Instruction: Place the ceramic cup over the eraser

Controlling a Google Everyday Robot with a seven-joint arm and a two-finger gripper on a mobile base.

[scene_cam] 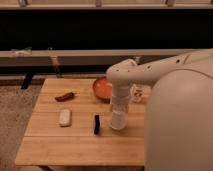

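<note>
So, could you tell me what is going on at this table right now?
The robot's single arm reaches down over the wooden table, and its gripper is shut on the pale, tall ceramic cup from above. The cup is close beside the small black rectangular eraser, on its right in the picture, not yet over it. An orange-red bowl, a dark red chili-shaped item and a whitish pad lie apart from the gripper.

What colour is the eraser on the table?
Black eraser, camera view; the gripper, shut on the ceramic cup, is beside it.

Gripper [119,107] atop ceramic cup [118,121]; bowl [102,88] close behind, eraser [96,124] beside.
</note>
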